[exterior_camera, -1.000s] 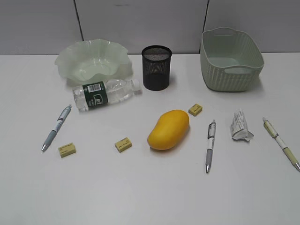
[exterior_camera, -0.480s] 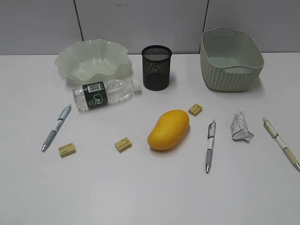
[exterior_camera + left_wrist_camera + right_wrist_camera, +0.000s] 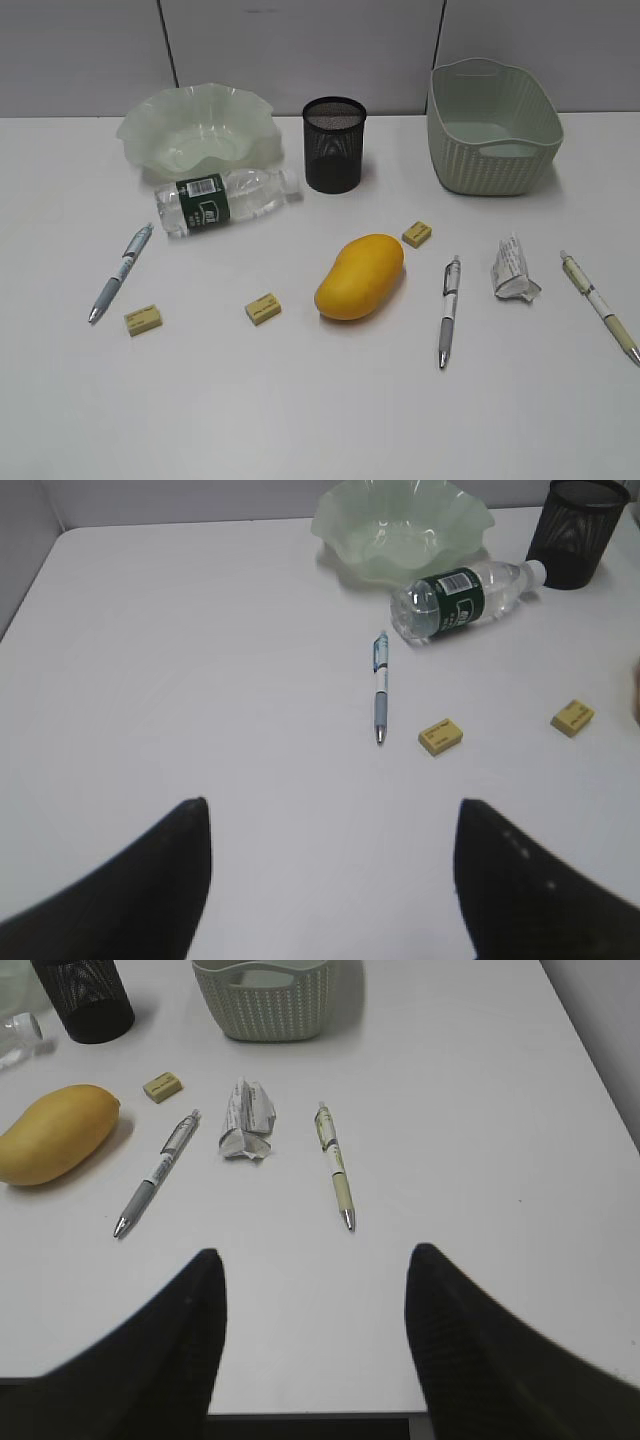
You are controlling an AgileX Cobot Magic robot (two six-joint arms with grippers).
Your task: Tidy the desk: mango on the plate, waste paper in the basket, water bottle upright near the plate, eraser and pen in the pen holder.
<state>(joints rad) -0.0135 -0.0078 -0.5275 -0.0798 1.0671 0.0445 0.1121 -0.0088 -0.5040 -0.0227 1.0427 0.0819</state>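
Starting from the mango [image 3: 360,277], we see it lying mid-desk [image 3: 300,420], apart from the plate [image 3: 197,130]. The bottle [image 3: 225,201] lies on its side just before the plate; the paper [image 3: 513,268] sits well short of the basket [image 3: 492,125]. Our left gripper [image 3: 330,880] gapes wide and our right gripper [image 3: 315,1345] is only partly open, both holding nothing. We judge the smooth, rounded mango could slip or roll from a shallow pinch, and the bottle might roll off when nudged.
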